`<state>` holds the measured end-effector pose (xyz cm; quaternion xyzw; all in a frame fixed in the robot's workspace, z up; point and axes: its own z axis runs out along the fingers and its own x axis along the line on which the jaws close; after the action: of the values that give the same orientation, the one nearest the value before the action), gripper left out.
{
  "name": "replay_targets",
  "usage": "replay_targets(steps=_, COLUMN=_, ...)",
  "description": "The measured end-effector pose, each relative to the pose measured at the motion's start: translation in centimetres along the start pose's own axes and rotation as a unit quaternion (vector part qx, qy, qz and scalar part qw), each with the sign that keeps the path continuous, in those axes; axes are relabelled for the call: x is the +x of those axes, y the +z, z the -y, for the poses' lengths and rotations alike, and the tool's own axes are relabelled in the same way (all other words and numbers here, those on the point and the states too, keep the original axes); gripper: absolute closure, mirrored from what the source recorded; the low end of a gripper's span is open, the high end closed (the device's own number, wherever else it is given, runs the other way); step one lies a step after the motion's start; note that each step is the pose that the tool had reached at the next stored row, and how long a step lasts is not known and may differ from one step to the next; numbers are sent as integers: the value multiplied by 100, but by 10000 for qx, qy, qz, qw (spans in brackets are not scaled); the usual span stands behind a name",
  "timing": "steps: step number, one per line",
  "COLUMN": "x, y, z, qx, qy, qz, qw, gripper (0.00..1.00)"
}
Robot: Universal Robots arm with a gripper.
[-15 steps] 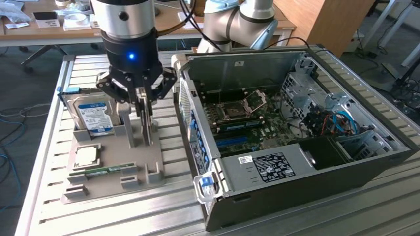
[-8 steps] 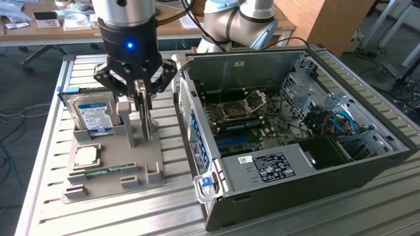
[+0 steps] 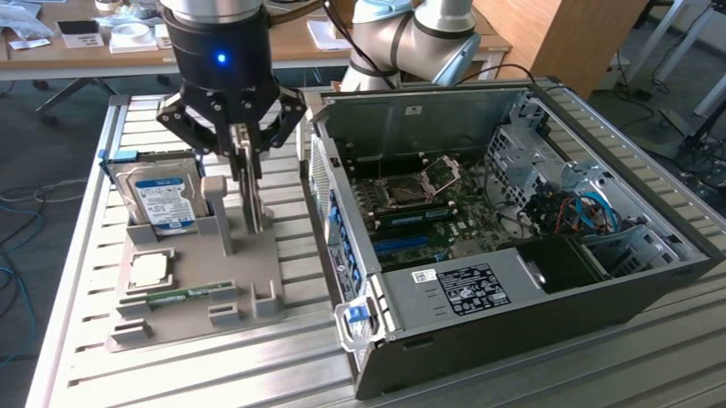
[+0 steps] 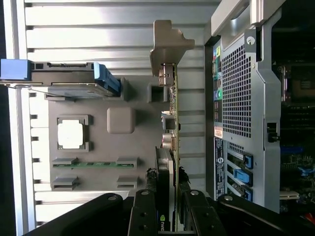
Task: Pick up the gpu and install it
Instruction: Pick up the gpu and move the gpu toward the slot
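On the exterior view's left, a grey holder tray point(image 3: 193, 321) lies on the slatted metal table point(image 3: 227, 378). In its far slot a silver hard drive point(image 3: 162, 200) stands upright, its blue label too small to read. Nearer lie a square processor chip point(image 3: 151, 270) in its recess and a narrow green memory stick point(image 3: 179, 296) in its groove. The gpu point(image 3: 254, 200) stands on edge in the tray's right-hand slot. The fingers point(image 3: 241, 144) come down from above and are closed narrowly on its top edge. On the exterior view's right, an open computer case point(image 3: 533, 336) holds a motherboard point(image 3: 443, 221) and, at its near end, a power supply point(image 3: 477, 289) with a black label whose white print is illegible.

In the wrist view the gpu point(image 4: 172, 118) shows edge-on, clamped between the fingers point(image 4: 142, 211), with its metal bracket point(image 4: 165, 46) at the far end from them. A small green logo sits on the card between the fingers. The tray point(image 4: 98, 147) carries the hard drive point(image 4: 59, 78), the chip point(image 4: 70, 133) and the memory stick point(image 4: 93, 163). The case's perforated wall point(image 4: 236, 88) is just beside the card.
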<state>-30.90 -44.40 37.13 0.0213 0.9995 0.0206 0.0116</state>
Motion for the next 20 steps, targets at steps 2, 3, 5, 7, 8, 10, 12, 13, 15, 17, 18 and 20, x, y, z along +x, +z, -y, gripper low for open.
replay_targets(steps=2, x=-1, y=-38, z=-2, qx=1, qy=0, qz=0, qw=10000, gripper=73)
replay_targets(steps=3, x=-1, y=-54, z=-3, qx=0, qy=1, qz=0, qw=10000, gripper=73)
replay_targets(steps=5, x=-1, y=-78, z=-4, qx=0, qy=1, qz=0, qw=10000, gripper=73)
replay_targets(steps=7, x=-1, y=-79, z=-4, qx=-1, qy=1, qz=1, qw=10000, gripper=73)
replay_targets(steps=8, x=-1, y=-79, z=-4, qx=-1, qy=1, qz=1, qw=10000, gripper=73)
replay_targets(steps=10, x=-2, y=-81, z=-4, qx=0, qy=1, qz=0, qw=10000, gripper=73)
replay_targets(steps=12, x=-1, y=-81, z=-4, qx=0, qy=1, qz=0, qw=10000, gripper=73)
replay_targets(steps=13, x=-2, y=-99, z=-5, qx=1, qy=1, qz=-1, qw=10000, gripper=73)
replay_targets(steps=15, x=-5, y=-161, z=-8, qx=0, qy=1, qz=0, qw=10000, gripper=73)
replay_targets(steps=17, x=-6, y=-192, z=-9, qx=1, qy=1, qz=0, qw=10000, gripper=73)
replay_targets(steps=18, x=-7, y=-210, z=-10, qx=1, qy=1, qz=0, qw=10000, gripper=73)
replay_targets(steps=20, x=-9, y=-248, z=-11, qx=0, qy=1, qz=0, qw=10000, gripper=73)
